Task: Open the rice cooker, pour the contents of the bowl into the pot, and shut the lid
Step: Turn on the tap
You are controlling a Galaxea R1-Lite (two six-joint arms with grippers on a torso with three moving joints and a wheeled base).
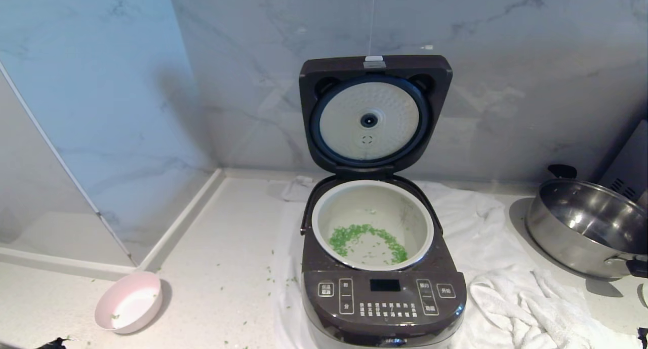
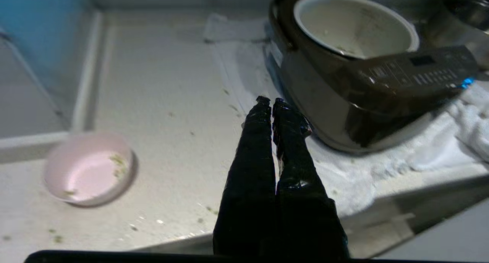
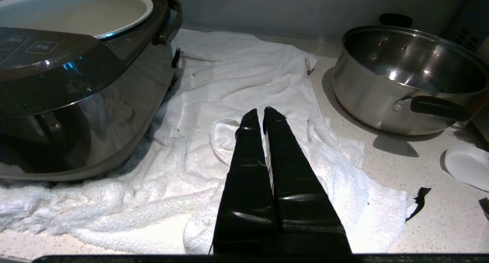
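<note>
**One step left: closing the lid**

Both grippers, left gripper (image 2: 267,101) and right gripper (image 3: 263,112), are clenched on nothing. Green bits (image 1: 367,238) lie in the pot (image 1: 324,212); the bowl (image 1: 129,302) sits emptied. The lid (image 1: 374,65) stands upright, stiff and hinged: push its top edge down.

white towel (image 1: 511,298) crumpled on counter | steel pan (image 1: 582,227) right, black handles | marble wall (image 1: 506,85) behind

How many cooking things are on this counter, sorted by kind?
Rice cooker: 1
Inner pot: 1
Pink bowl: 1
Steel pan: 1
White towel: 1
Total: 5
</note>
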